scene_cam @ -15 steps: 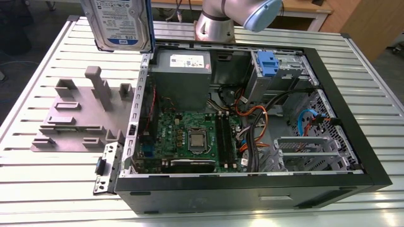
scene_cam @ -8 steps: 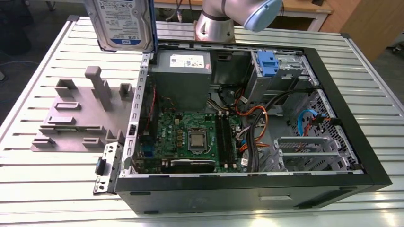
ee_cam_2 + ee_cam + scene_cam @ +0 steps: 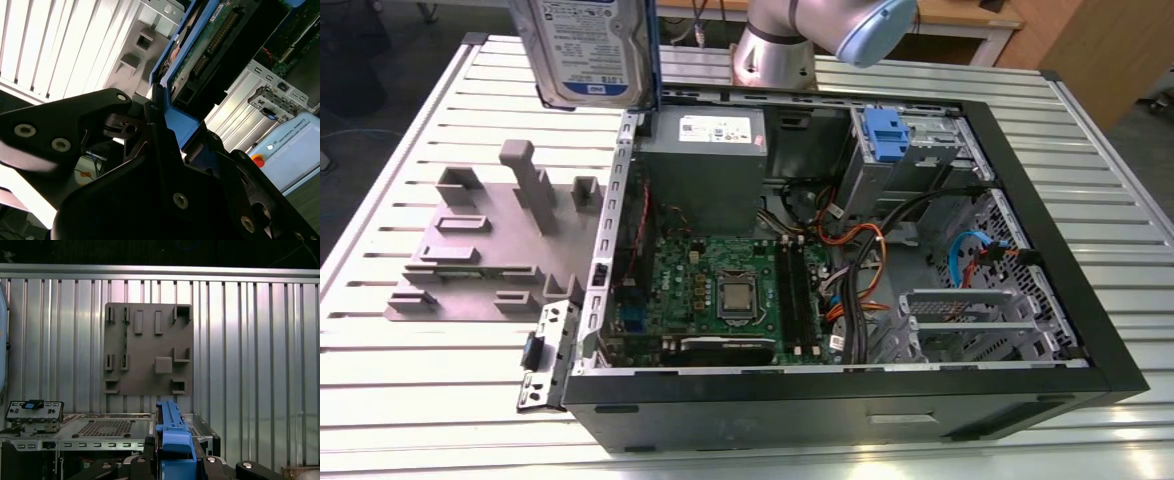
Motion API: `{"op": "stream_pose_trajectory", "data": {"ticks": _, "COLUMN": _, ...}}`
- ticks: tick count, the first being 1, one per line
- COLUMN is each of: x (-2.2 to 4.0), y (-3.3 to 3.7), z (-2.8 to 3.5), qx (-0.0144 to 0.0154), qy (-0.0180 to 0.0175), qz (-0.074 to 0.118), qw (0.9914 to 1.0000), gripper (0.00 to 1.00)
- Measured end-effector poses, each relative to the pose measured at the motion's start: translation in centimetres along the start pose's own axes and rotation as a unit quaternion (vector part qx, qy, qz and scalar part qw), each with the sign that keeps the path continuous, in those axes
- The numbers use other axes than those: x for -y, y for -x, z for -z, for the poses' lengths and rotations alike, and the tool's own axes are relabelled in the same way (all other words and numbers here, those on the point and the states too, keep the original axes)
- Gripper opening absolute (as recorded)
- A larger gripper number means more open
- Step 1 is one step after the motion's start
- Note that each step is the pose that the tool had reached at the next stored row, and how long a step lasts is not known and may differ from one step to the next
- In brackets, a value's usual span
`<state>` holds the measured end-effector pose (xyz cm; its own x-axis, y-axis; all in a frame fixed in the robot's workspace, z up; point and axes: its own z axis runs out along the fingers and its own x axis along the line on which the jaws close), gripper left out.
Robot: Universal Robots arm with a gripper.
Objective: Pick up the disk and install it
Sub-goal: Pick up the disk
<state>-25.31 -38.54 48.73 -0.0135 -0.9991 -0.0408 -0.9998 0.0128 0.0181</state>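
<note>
- The ribbed metal table (image 3: 400,400) is carrying everything, and the open computer case (image 3: 854,410) is lying on its side on it with its insides facing up.
- The grey fixture plate (image 3: 467,270) is sitting on the table just beside the case, on the exterior view's left, with a thin green memory stick in one pair of its slots.
- The disk (image 3: 583,50) is hanging in the air, standing upright with its label facing the exterior camera. It is above the case's far corner on the exterior view's left, clear of both the plate and the case wall.
- The gripper (image 3: 160,125) is clamping the disk, with its black fingers (image 3: 100,107) closed on the blue carrier frame, as the second wrist view shows.
- To my eye this is the carrying stage, and the disk is not seated anywhere yet.
- The drive bay (image 3: 921,150) with its blue latch (image 3: 886,135) is sitting well apart from the disk, on the far side of the case toward the exterior view's right.
- Doing it well, I reckon, means keeping the pinch on the frame rather than the circuit side, staying high over the case rim and cables, and squaring the disk to the bay.
</note>
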Motion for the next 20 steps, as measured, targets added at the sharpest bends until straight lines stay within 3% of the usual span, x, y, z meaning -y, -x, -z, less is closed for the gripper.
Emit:
{"op": "stream_pose_trajectory", "data": {"ticks": 9, "x": 0.45, "y": -0.13, "z": -0.01, "qx": 0.0000, "qy": 0.0000, "qz": 0.000, "qw": 1.00000, "gripper": 0.36}}
{"op": "stream_pose_trajectory", "data": {"ticks": 20, "x": 1.36, "y": -1.62, "z": 0.00, "qx": 0.0000, "qy": 0.0000, "qz": 0.000, "qw": 1.00000, "gripper": 0.36}}
